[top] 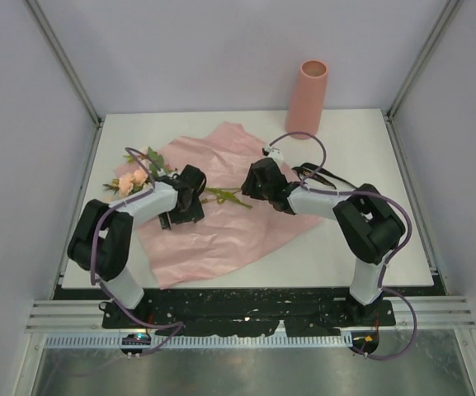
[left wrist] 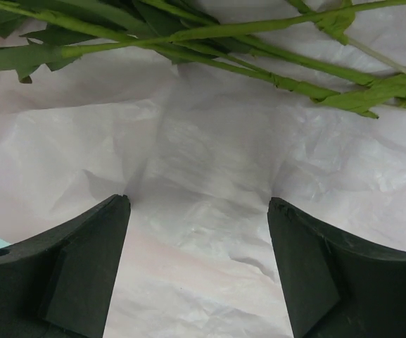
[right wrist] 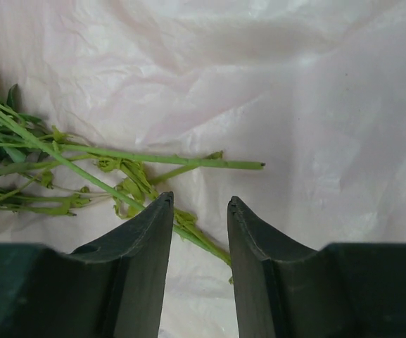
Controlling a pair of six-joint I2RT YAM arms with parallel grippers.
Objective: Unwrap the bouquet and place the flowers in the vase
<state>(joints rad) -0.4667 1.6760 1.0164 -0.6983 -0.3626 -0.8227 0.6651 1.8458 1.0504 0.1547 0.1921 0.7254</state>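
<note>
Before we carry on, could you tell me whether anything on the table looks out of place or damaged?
Nothing looks spilled or broken. The pink paper sheet lies crumpled and askew, its near corner reaching the table's front edge; the flowers lie flat across it, and the vase stands upright.

Vase [top: 308, 97] — salmon pink, stems [right wrist: 160, 159] — green
</note>
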